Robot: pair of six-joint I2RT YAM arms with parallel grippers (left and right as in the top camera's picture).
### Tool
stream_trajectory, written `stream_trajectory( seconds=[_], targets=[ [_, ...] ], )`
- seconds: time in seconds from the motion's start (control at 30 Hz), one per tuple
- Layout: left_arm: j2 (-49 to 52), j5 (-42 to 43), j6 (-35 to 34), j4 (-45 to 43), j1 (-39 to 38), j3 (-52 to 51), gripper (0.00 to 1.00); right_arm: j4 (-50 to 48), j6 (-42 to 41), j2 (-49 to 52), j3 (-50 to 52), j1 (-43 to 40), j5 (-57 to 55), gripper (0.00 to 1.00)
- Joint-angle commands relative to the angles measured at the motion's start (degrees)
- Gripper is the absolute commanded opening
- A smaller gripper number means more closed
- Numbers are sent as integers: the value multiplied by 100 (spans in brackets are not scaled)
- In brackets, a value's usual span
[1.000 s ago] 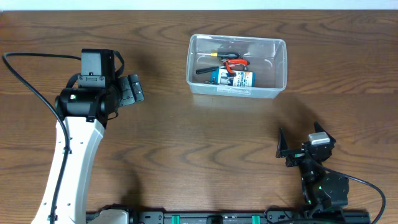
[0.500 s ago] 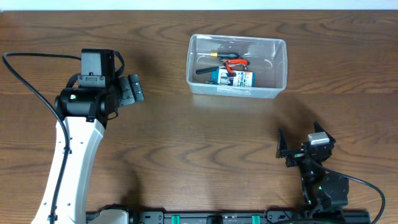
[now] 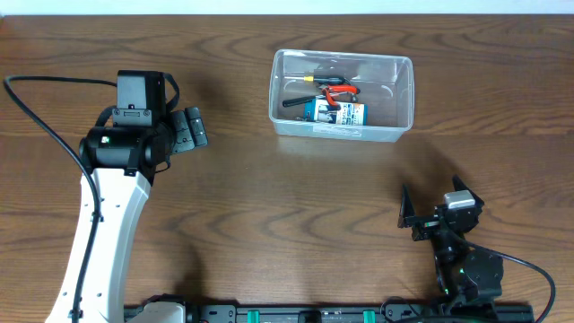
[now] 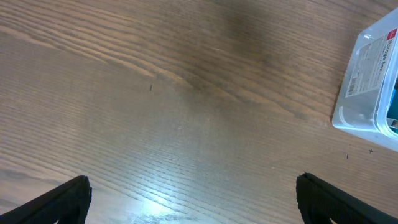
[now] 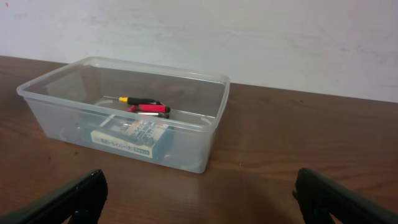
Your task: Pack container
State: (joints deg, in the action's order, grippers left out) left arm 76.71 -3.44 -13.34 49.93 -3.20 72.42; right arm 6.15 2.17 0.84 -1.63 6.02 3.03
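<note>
The clear plastic container stands at the back middle of the table. Inside it lie a blue-and-white box, red-handled pliers and a black-and-yellow screwdriver. The container also shows in the right wrist view and its corner in the left wrist view. My left gripper is open and empty, to the left of the container; its jaws hover over bare wood. My right gripper is open and empty near the front right, facing the container.
The brown wooden table fills the view. A white wall rises behind the table's far edge. A black cable loops from the left arm at the far left.
</note>
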Motion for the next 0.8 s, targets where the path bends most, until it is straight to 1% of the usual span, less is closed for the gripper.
stream_trajectory(
  seconds=[0.0,0.07,0.13,0.27,0.53,0.77],
  targets=[
    [-66,-85,-26,20,28,68,98,-20,90,-55,37,-52,22,99],
    [-260,-157,63,7,28,66,98,-20,90,-55,37,-52,24,99],
    [-522,-404,197,-9,28,66,98,-20,90,-55,35,-52,24,99],
    [-1307,-520,258,-4,28,66,98,-20,90,-55,37,-52,22,99],
    [-3401,-551,323,-31,28,57,98,-20,90,-55,37,-52,24,99],
    [-4900,-629,326,22,28,24,98,-20,90,-55,35,-52,24,99]
  ],
)
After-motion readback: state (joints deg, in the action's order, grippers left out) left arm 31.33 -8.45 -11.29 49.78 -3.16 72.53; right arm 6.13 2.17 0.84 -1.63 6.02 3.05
